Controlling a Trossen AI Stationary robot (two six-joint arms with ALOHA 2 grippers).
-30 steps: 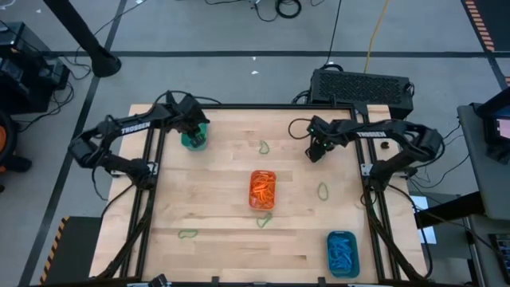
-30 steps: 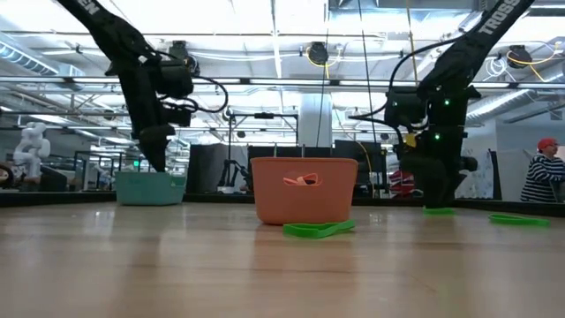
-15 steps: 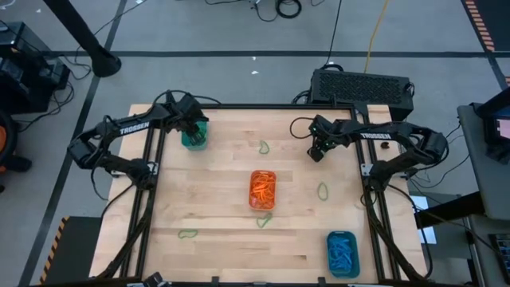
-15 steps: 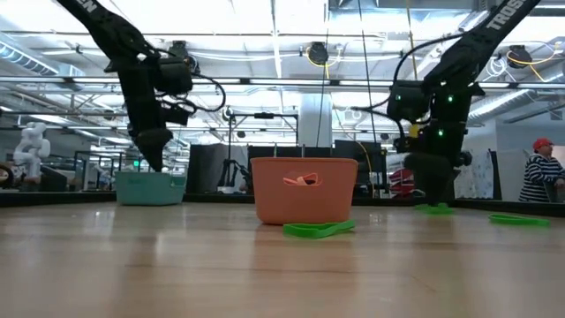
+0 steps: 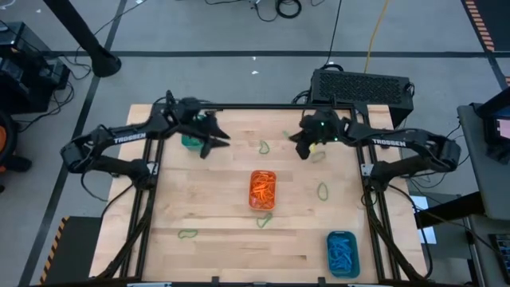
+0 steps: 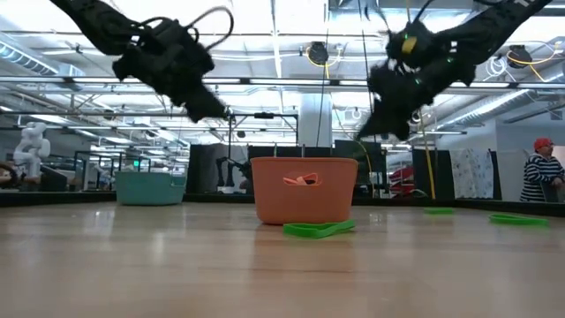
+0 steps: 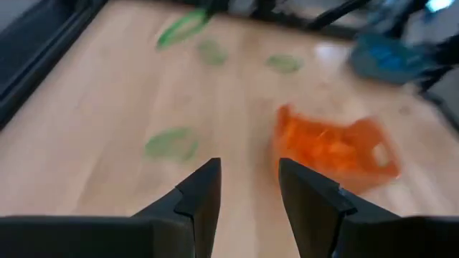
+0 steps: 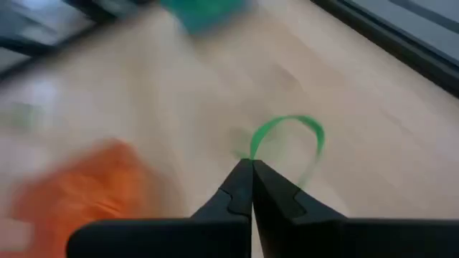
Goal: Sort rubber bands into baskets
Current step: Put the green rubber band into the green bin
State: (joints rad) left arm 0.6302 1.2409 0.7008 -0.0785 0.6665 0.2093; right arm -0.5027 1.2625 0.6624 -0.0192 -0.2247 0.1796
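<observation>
Your right gripper [image 8: 251, 166] has lifted from the table, clamped on a green rubber band [image 8: 287, 136]; the left gripper [image 7: 247, 188], fingers apart and empty, left the teal basket [image 5: 191, 141] behind it.

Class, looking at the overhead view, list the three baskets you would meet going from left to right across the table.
Teal basket near the far left corner → orange basket in the middle → blue basket at the near right edge.
</observation>
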